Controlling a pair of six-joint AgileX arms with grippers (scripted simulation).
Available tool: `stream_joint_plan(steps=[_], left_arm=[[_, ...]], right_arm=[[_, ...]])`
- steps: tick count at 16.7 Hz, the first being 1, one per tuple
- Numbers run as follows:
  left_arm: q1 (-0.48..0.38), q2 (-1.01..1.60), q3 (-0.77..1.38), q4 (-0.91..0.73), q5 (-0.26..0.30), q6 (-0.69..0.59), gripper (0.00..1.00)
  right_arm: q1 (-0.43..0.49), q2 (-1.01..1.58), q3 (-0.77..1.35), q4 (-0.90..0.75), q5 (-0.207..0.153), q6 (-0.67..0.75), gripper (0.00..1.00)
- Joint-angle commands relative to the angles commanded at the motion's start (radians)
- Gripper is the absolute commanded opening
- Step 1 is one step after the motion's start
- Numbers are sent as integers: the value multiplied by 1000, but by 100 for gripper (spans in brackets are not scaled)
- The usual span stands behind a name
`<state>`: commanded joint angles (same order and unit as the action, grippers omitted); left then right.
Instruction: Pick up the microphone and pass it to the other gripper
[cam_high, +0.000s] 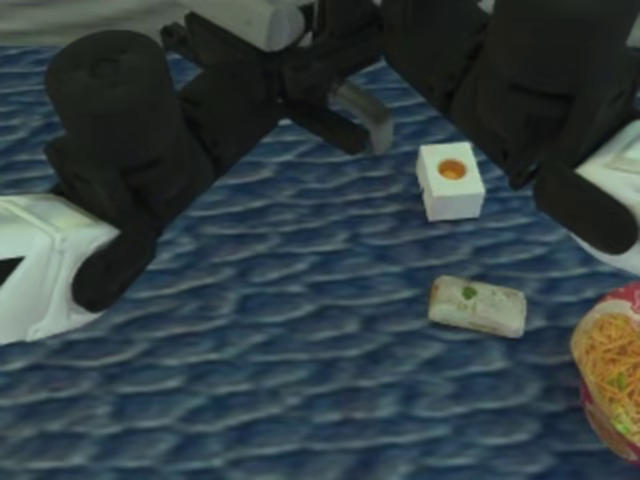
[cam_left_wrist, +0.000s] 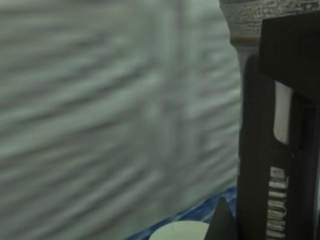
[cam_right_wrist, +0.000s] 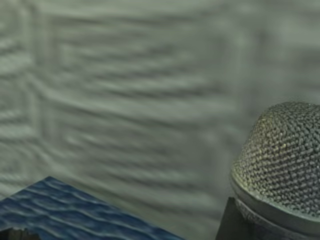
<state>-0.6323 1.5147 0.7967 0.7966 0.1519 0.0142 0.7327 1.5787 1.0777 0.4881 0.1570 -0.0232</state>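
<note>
Both arms crowd the far edge of the top view, their dark bulk meeting near the middle and hiding most of what happens between them. From above, the microphone cannot be picked out at all; only a jumble of dark and grey pieces (cam_high: 362, 118) shows just below where the arms meet, partly covered by them.

The wrist views place the microphone. In the left wrist view its black handle (cam_left_wrist: 260, 165) stands close beside the camera with the mesh head cut off by the frame edge, and a dark finger (cam_left_wrist: 295, 90) lies against it; whether the left gripper is clamped on the handle or merely beside it I cannot tell. In the right wrist view the silver-grey mesh head (cam_right_wrist: 282, 160) fills one corner, half out of frame, with a dark wedge below it too cut off to identify. The right gripper's grasp cannot be judged either.

On the blue patterned table (cam_high: 250, 350) sit a white box (cam_high: 451, 180), a pale wrapped packet (cam_high: 478, 305) nearer the camera, and a noodle bag (cam_high: 612, 370) clipped by the right edge.
</note>
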Motion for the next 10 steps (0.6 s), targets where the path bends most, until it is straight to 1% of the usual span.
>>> stream_joint_plan(steps=[4, 5, 10], left_arm=[[0, 0, 0, 0, 0, 0, 0], [0, 0, 0, 0, 0, 0, 0], [0, 0, 0, 0, 0, 0, 0]], right_arm=[[0, 0, 0, 0, 0, 0, 2], [0, 0, 0, 0, 0, 0, 0], [0, 0, 0, 0, 0, 0, 0]])
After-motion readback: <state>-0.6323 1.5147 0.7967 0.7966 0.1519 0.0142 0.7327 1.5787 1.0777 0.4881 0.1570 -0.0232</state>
